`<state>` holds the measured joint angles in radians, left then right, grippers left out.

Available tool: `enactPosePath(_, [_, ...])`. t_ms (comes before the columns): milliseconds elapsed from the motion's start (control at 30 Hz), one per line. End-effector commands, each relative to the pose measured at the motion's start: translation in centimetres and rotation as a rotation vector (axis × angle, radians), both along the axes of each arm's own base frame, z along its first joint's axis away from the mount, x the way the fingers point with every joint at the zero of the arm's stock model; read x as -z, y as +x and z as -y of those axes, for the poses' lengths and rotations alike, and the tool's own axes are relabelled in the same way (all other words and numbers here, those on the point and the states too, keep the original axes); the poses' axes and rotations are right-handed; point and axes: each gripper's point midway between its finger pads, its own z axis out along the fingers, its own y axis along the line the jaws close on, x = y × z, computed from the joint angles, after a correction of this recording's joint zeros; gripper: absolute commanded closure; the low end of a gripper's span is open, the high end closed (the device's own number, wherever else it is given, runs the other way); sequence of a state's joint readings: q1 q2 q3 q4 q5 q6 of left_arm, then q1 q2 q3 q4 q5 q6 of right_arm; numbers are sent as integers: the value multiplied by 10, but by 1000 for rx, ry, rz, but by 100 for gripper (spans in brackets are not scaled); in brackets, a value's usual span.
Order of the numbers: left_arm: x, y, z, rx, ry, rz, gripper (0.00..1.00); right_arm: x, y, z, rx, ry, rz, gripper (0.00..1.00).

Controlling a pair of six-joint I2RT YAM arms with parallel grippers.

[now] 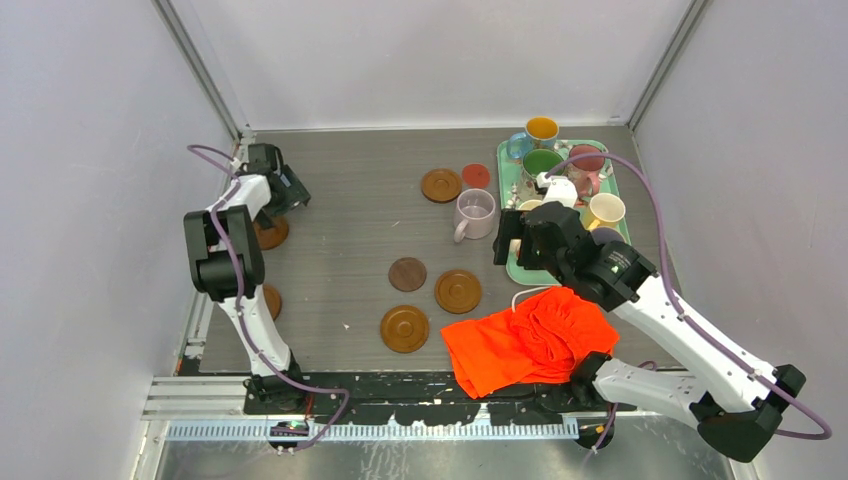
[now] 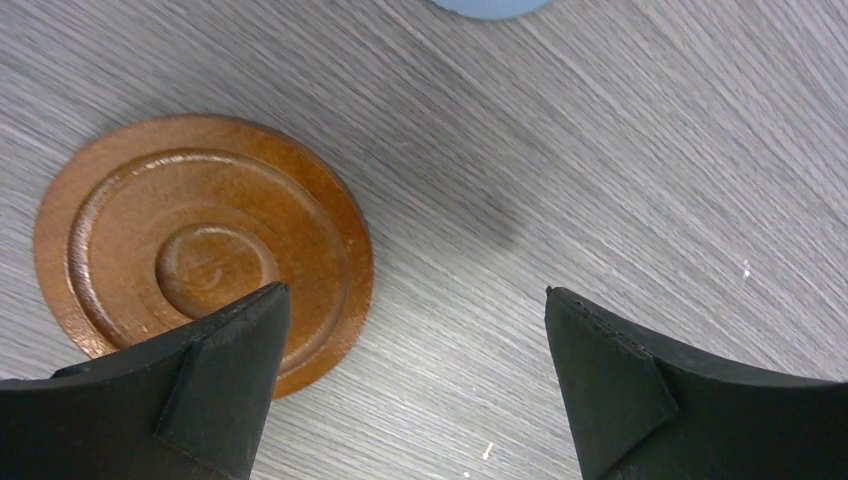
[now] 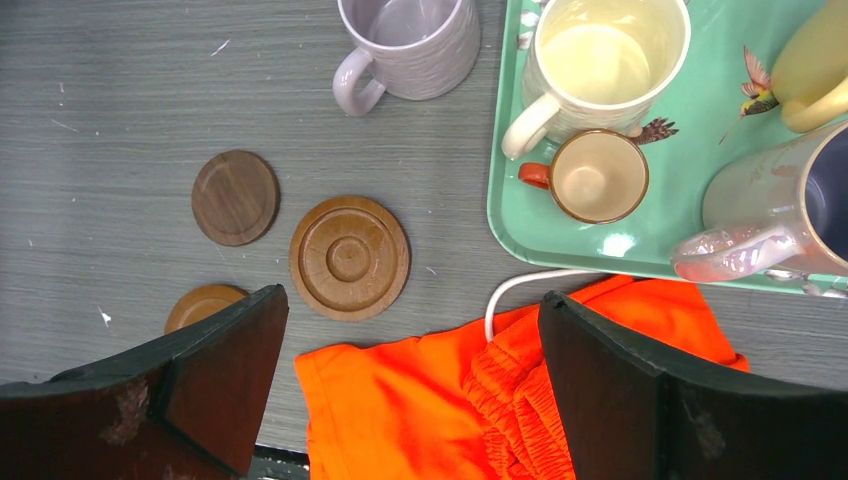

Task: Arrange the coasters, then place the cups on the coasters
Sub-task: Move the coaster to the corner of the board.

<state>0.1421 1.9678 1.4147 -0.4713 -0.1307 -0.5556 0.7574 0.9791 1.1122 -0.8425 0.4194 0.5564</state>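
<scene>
- Left gripper (image 2: 415, 295): spread wide, gripping nothing, low over the desk (image 2: 620, 150) at the far left.
- Beside one finger (image 2: 215, 390), a grooved brown coaster (image 2: 205, 255) flat on the desk, its near rim hidden under that fingertip in the wrist view. Touching or not, cannot tell.
- At the top edge of the same view, a pale blue sliver (image 2: 490, 6), perhaps the blue coaster. Too little in frame to be sure.
- Right gripper (image 3: 412, 295): likewise fully open and empty, above the desk by the near left corner of the teal tray (image 3: 520, 225), with an orange cloth (image 3: 430, 410) below and between the fingers.
- Mid-desk toward the front, three coasters near one another but apart: a dark flat one (image 1: 407, 274), a grooved one (image 1: 458, 291) to its right, and another grooved one (image 1: 404, 328) nearest the arms.
- Farther back, a fourth brown coaster (image 1: 441, 185), with the red coaster (image 1: 476, 176) just beside it on the right.
- At the left edge, one more brown disc (image 1: 272, 300), half hidden by the left arm.
- Lilac mug (image 1: 474, 213): upright, straight on the desk, between the far pair of coasters and the tray.
- On the tray, all upright: cream mug (image 3: 610, 60), copper cup (image 3: 597, 175) just beside it, green-inside mug (image 1: 542, 162), maroon mug (image 1: 586, 160), and yellow cup (image 1: 605, 210).
- Blue mug (image 1: 530, 135), orange inside, at the tray's far left corner.
- White cord (image 3: 505, 290) looping out from under the cloth at the tray's near rim.
</scene>
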Motion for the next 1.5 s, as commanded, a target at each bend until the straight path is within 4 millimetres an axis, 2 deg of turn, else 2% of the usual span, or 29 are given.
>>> enactPosePath(0, [-13, 15, -22, -25, 37, 47, 0, 5, 1, -4, -22, -12, -1, 0])
enactPosePath(267, [-3, 12, -28, -43, 30, 18, 0, 10, 3, -6, -30, -25, -10, 0])
enactPosePath(567, [9, 13, -15, -27, -38, 16, 0, 14, 2, -6, -32, -32, -21, 0])
enactPosePath(700, [11, 21, 5, 14, -61, 25, 0, 15, 1, -6, -28, -30, -24, 0])
enactPosePath(800, [12, 31, 28, 58, -61, 27, 0, 15, 2, -6, -24, -30, -27, 0])
enactPosePath(1167, [3, 89, 116, 219, -76, 73, 0, 13, -1, 1, 4, -39, -32, 0])
enactPosePath(1233, [10, 97, 125, 233, -60, 53, 0, 12, 0, 2, 9, -42, -34, 0])
enactPosePath(1300, [7, 112, 132, 244, -62, 66, 0, 11, 1, 1, 13, -42, -37, 0])
enactPosePath(1333, [14, 113, 134, 247, -66, 52, 0, 11, 1, 0, 14, -41, -38, 0])
enactPosePath(1467, [15, 127, 143, 265, -68, 59, 0, 9, 2, 3, 28, -49, -38, 0])
